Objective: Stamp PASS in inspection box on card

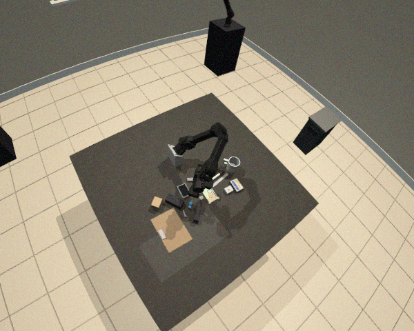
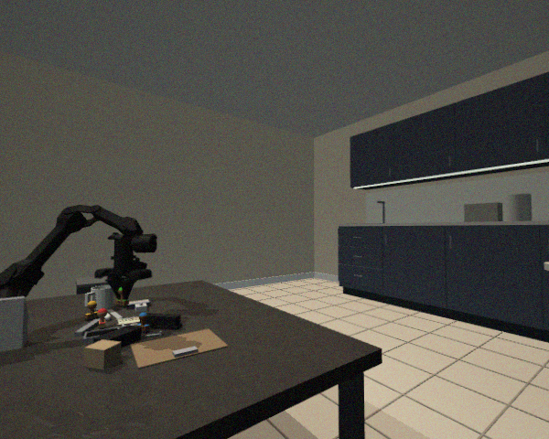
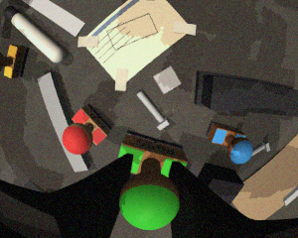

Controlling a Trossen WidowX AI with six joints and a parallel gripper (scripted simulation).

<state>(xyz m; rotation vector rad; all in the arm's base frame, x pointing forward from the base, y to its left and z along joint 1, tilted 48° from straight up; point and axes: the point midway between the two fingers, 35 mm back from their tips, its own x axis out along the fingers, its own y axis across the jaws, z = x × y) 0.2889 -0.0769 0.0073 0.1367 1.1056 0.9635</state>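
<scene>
Well, my hand point(image 1: 194, 194) point(image 2: 122, 297) point(image 3: 151, 165) is clamped on the green-knobbed stamp point(image 2: 120, 289) point(image 3: 149, 205), fingers either side of its brown neck, knob toward my wrist. I hold it above the worktop point(image 1: 128, 171) point(image 2: 265, 373). Its underside faces away, so I can't read whether it says PASS, and from the top my own arm covers it.

Just beside it in my wrist view stands the red-knobbed stamp point(image 2: 102, 314) point(image 3: 76, 139); the blue-knobbed one point(image 1: 190, 203) point(image 2: 143, 315) point(image 3: 240, 150) is on the other side, near a brown sheet point(image 1: 171, 227) point(image 2: 182, 347) point(image 3: 273, 174). Neither shows me its lettering.

Farther out lies the card point(image 1: 210, 196) point(image 3: 139, 40), taped down, its top edge cut off in the wrist view. I make out a blue band, thin ruled lines and the outlined box point(image 3: 132, 31), but no readable words. The dark pad point(image 1: 183, 190) in its pale frame shows from the top, just beside my hand.

Beyond, a yellow-knobbed stamp point(image 2: 91, 305) point(image 3: 15, 61) is partly cropped, and a small carton point(image 1: 237, 185) near the mug point(image 1: 232, 163) point(image 2: 103, 296) bears a blue-and-yellow label too blurred to read.
</scene>
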